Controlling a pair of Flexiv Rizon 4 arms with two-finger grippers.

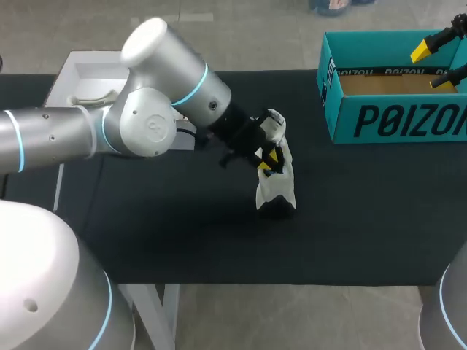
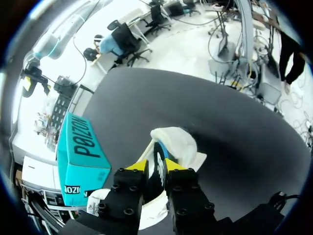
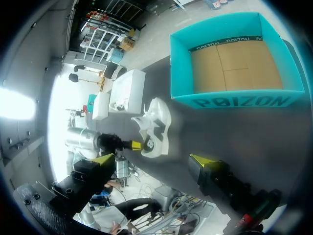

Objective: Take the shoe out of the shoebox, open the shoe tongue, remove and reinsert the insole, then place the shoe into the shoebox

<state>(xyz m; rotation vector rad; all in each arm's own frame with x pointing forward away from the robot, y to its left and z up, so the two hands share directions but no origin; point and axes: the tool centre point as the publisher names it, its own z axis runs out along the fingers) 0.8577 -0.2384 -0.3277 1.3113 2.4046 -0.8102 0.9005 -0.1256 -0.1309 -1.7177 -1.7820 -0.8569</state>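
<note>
At worktop [image 1: 146, 233] centre, the left end effector [image 1: 268, 157] is clamped on the white shoe [image 1: 276, 186], which rests lengthwise on the black surface, well apart from the teal shoebox [image 1: 394, 120], over which the right end effector [image 1: 434, 65] hangs w/ fingers [image 1: 422, 49] spread.

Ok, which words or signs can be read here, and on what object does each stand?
"POIZON": large dark letters on the teal shoebox, outer long side.
"POIZON", repeated small: on the dark strip inside its rim.
White shoe: no readable text.
</note>
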